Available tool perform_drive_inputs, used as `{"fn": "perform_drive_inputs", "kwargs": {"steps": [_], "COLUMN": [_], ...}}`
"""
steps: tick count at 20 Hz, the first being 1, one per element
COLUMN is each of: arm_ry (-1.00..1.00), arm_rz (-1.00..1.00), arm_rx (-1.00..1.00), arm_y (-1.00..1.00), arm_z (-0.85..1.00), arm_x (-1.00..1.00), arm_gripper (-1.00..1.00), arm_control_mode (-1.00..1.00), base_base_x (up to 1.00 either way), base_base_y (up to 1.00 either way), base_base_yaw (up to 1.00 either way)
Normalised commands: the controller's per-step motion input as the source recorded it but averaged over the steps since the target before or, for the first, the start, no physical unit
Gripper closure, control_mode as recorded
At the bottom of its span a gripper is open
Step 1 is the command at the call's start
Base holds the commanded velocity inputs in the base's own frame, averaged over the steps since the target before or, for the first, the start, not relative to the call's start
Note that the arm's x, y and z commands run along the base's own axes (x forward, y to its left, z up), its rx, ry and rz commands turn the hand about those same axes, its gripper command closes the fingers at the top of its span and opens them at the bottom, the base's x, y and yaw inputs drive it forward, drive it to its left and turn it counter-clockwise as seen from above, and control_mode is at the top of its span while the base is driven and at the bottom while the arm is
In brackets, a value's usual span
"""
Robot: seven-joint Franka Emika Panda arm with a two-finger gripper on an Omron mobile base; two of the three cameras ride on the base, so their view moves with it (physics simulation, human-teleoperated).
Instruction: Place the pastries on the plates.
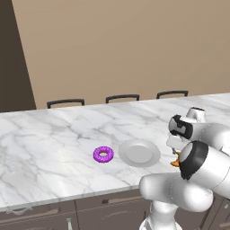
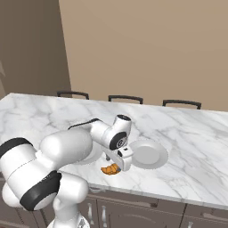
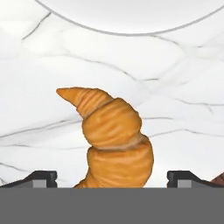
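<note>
A golden-brown croissant (image 3: 114, 140) lies on the marble counter near its front edge, also seen as the croissant (image 2: 110, 169) and a sliver of croissant (image 1: 174, 162) behind my arm. My gripper (image 3: 113, 177) is open and low over it, one fingertip (image 3: 41, 177) on each side, apart from the pastry; the gripper (image 2: 115, 164) points down. A purple-frosted donut (image 1: 103, 154) rests on the counter just left of a light-grey plate (image 1: 139, 152). A second plate (image 2: 149, 154) lies right of the croissant, and a plate (image 3: 127, 15) edge shows beyond the croissant.
The white marble counter (image 1: 54, 134) runs wide to both sides, with its front edge close to the croissant. Three dark chair backs (image 1: 122, 97) stand along the far side. My own arm blocks part of the counter in both base views.
</note>
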Motion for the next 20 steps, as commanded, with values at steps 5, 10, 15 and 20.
{"fn": "perform_drive_inputs", "kwargs": {"steps": [5,10,15,20], "arm_ry": [0.02,0.01,0.00,0.00], "arm_rz": [-0.03,-0.02,-0.01,0.00], "arm_rx": [0.00,0.00,0.00,0.00], "arm_y": [-0.07,-0.03,0.00,0.00], "arm_z": [-0.26,-0.25,-0.08,0.00], "arm_x": [-0.10,-0.06,0.00,0.00], "arm_gripper": [-1.00,-1.00,-1.00,1.00], "arm_control_mode": [-1.00,-1.00,-1.00,-1.00], "base_base_x": [0.00,0.00,0.00,0.00], "base_base_y": [0.00,0.00,0.00,0.00], "base_base_yaw": [0.00,0.00,0.00,0.00]}}
